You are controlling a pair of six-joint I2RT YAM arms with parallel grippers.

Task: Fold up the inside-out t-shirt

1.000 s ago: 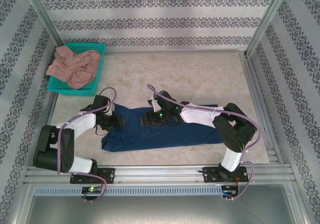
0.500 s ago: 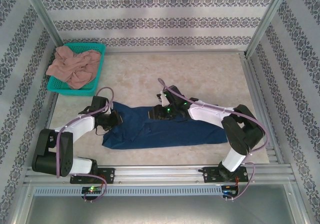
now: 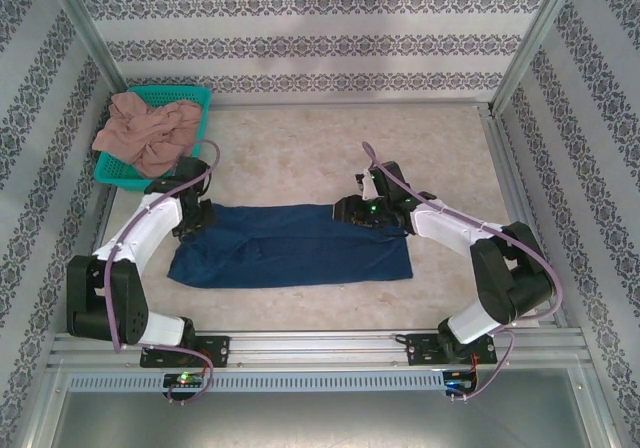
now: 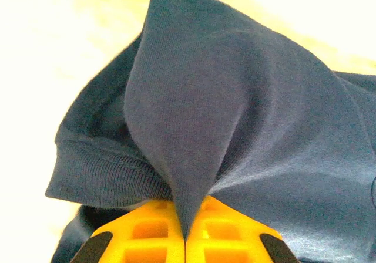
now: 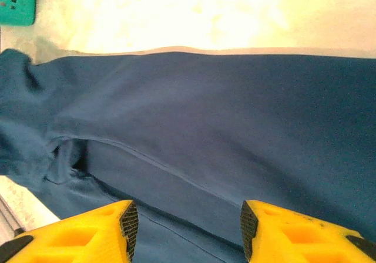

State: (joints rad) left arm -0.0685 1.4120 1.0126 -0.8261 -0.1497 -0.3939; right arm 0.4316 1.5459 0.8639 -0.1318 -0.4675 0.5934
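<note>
Left wrist view: left tool [image 4: 185, 239] clamped on thin t-shirt [image 4: 247, 128] fold, right tool [image 5: 186, 219] agape above cloth; could slip free under tension.

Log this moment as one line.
left gripper: shut on t-shirt | right gripper: open above t-shirt | t-shirt: long strip on table

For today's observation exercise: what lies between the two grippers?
The navy t-shirt lies on the table between the left gripper and the right gripper, in the top view.
</note>
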